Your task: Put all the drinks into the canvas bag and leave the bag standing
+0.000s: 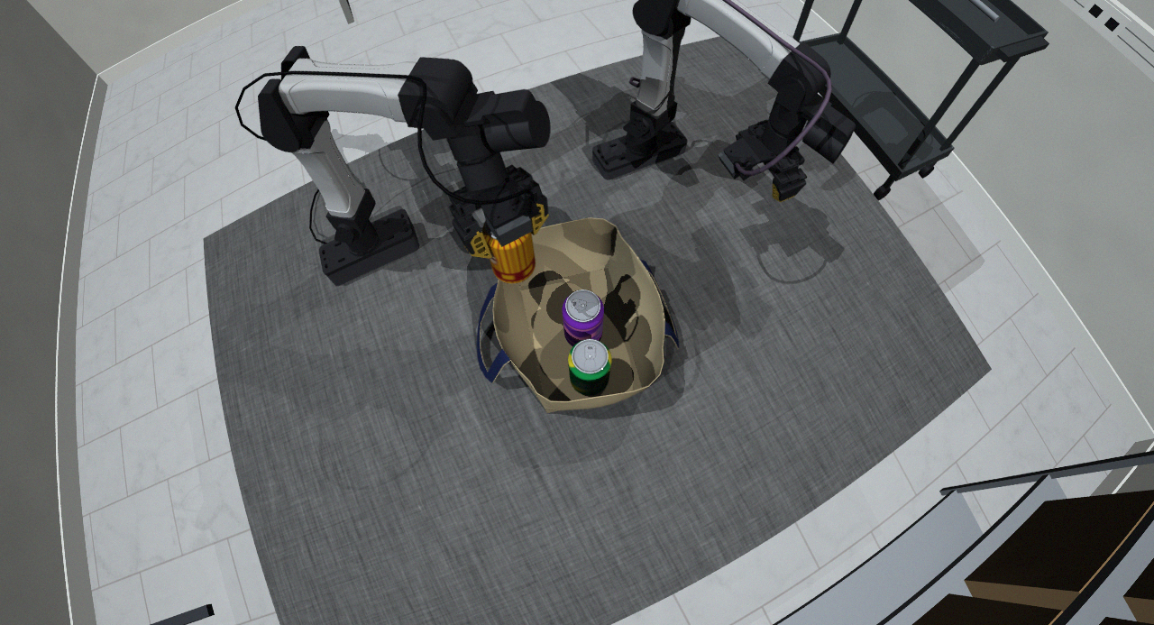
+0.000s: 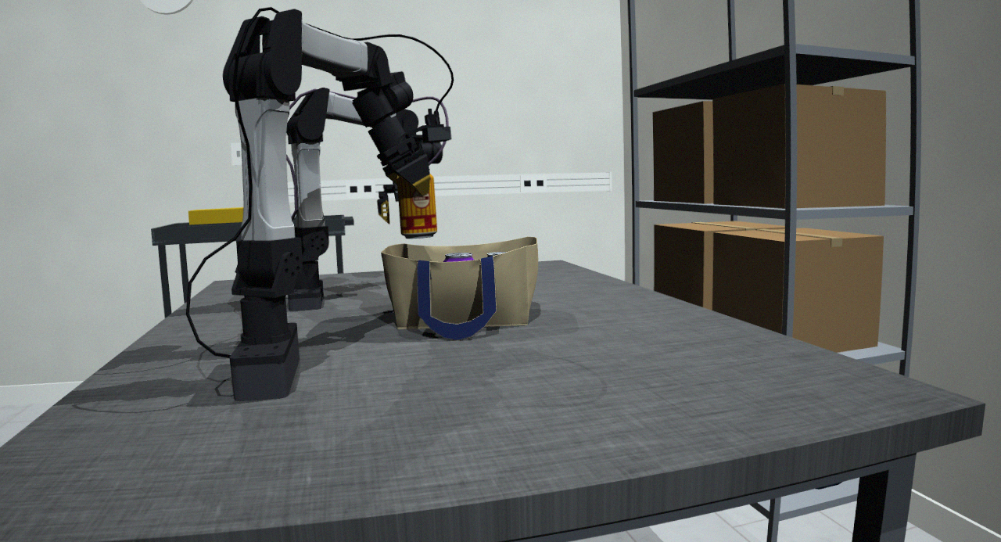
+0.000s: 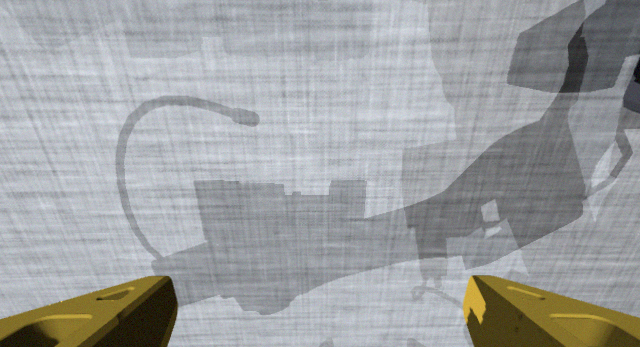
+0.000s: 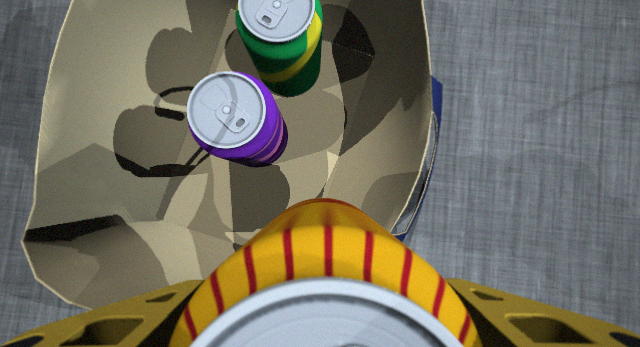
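In the exterior view, the table [image 1: 403, 460] [image 2: 489, 413] [image 3: 300, 37] [image 4: 525, 137] has its near edge at the bottom, its left corner cut off. Beyond it, nearer the left edge than the right, the canvas bag [image 1: 597, 401] [image 2: 458, 287] [image 4: 75, 137] stands walls up, its blue handle [image 1: 486, 363] [image 2: 454, 328] [image 4: 437, 97] hanging outside.

The right gripper [image 1: 509, 232] [image 2: 420, 178] [image 4: 323, 293] is clamped on the orange can [image 1: 513, 260] [image 2: 417, 213] [image 4: 327, 252], above the bag's rim; its top is cut off in the right wrist view. Inside the bag are the purple can [image 1: 582, 318] [image 2: 458, 257] [image 4: 235, 112] and green can [image 1: 590, 371] [image 2: 495, 253] [image 4: 287, 57], mostly hidden by canvas from outside.

Farther back, toward the table's far left corner, the left gripper [image 1: 781, 192] [image 2: 383, 206] [image 3: 320, 290] hangs with jaws apart, holding nothing; its arm is partly hidden.
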